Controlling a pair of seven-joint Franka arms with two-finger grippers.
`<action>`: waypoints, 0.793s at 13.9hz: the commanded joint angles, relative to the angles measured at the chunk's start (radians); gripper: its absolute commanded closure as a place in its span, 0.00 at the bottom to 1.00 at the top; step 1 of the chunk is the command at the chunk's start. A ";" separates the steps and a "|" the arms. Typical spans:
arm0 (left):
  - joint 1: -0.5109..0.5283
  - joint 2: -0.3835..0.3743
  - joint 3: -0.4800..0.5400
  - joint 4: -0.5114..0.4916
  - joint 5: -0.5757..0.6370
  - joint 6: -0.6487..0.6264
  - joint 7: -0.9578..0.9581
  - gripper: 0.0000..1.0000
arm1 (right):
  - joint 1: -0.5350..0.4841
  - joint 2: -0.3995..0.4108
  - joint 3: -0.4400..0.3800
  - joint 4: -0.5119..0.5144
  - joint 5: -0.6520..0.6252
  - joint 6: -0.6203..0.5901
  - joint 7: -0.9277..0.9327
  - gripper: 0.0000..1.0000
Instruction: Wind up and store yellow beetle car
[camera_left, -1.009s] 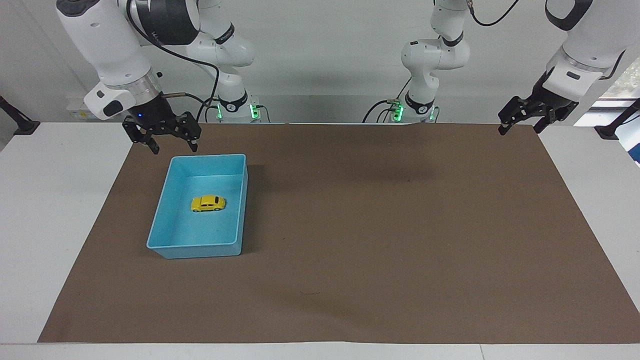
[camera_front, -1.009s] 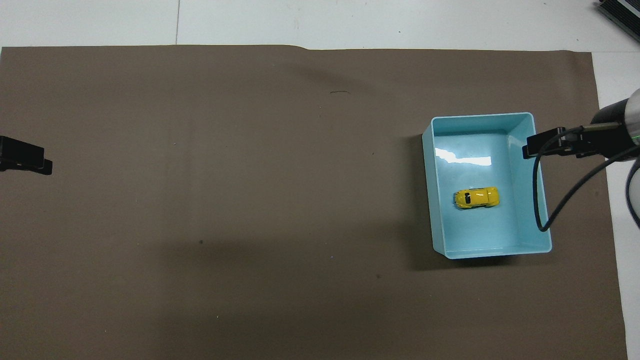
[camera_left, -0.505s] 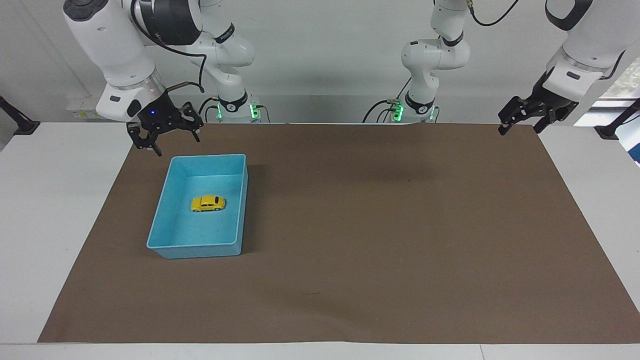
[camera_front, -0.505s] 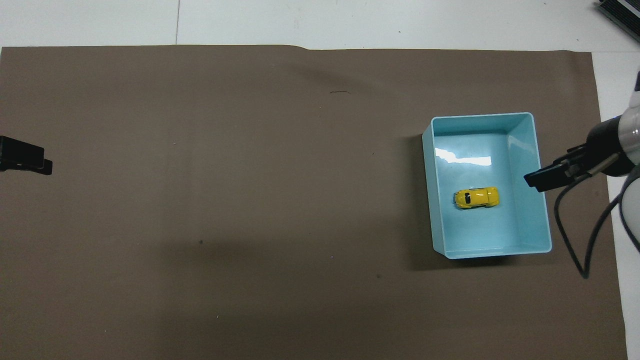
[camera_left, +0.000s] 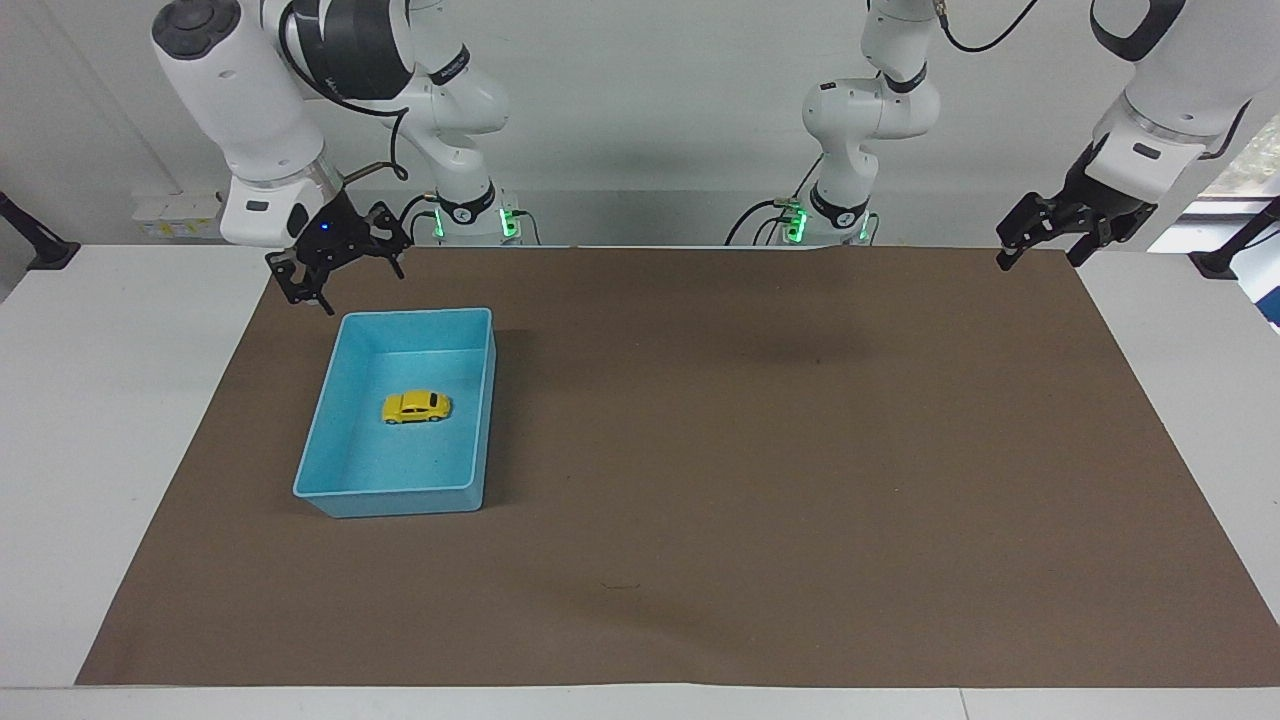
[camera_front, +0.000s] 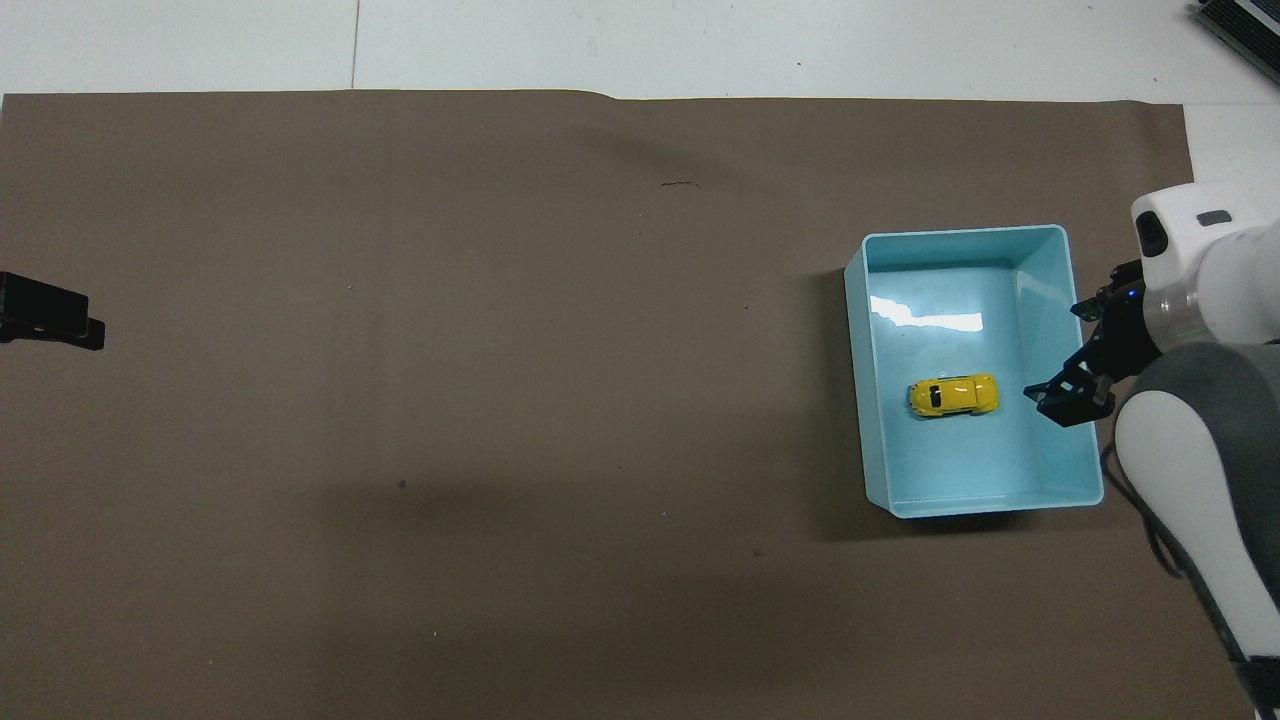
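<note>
Here we are looking at the yellow beetle car (camera_left: 416, 407) sitting on its wheels on the floor of the blue bin (camera_left: 340, 488), roughly in the middle, clear of all four walls. The bin is lying on the brown mat (camera_left: 760, 450) toward the right arm's end of the table.

We are holding the right gripper (camera_left: 338, 277) up in the air by the middle of the bin's outer long side, fingers spread and carrying nothing. From there the car is lying down and toward the table's middle, toward the bin's middle. The left gripper (camera_left: 1040, 245) is waiting with its fingers spread over the middle of the mat's edge at the left arm's end, well apart from the bin, so we are judging the right arm the one placed for any reach.

The car's long axis is running across the bin's short dimension, along the table's length. In the overhead view the dark window (camera_front: 935, 397) is sitting toward the end facing the table's middle, but we cannot tell nose from tail.

Judging by how things lie, the car is already stored; whether it is wound we cannot tell.
</note>
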 joint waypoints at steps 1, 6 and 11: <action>0.015 -0.014 -0.013 -0.012 0.009 -0.011 -0.005 0.00 | -0.015 0.003 0.005 -0.088 -0.016 0.116 -0.157 0.00; 0.015 -0.014 -0.013 -0.012 0.009 -0.011 -0.005 0.00 | -0.024 0.061 0.005 -0.032 -0.013 0.121 -0.135 0.00; 0.015 -0.014 -0.013 -0.012 0.009 -0.011 -0.005 0.00 | -0.024 0.069 0.005 0.028 0.005 0.040 0.104 0.00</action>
